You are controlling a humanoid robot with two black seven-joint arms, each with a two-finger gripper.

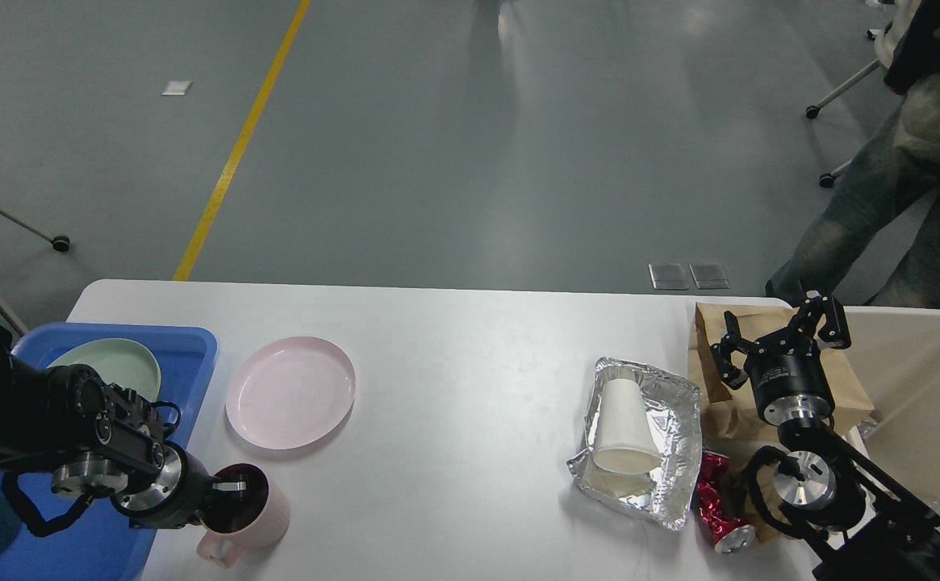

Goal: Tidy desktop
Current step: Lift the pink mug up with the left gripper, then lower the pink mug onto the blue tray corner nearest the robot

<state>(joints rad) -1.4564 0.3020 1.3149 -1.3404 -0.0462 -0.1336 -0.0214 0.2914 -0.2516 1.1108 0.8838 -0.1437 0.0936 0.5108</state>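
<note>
The white desktop (470, 355) carries a pink plate (290, 392) at the left and a pink mug (256, 516) at the near left edge. My left gripper (230, 487) is at the mug's rim, one finger inside and one outside, shut on the rim. At the right lie a crumpled foil tray (667, 403) with a white paper cup (623, 428) on its side in it, a crushed red can (716, 508) and a brown paper bag (712, 323). My right gripper (778, 337) is open and empty above the bag.
A blue tray (191, 347) at the left edge holds a pale green plate (114, 365). A beige bin (921, 379) stands off the right end of the table. A person (905, 161) stands behind the bin, with chair legs on castors nearby.
</note>
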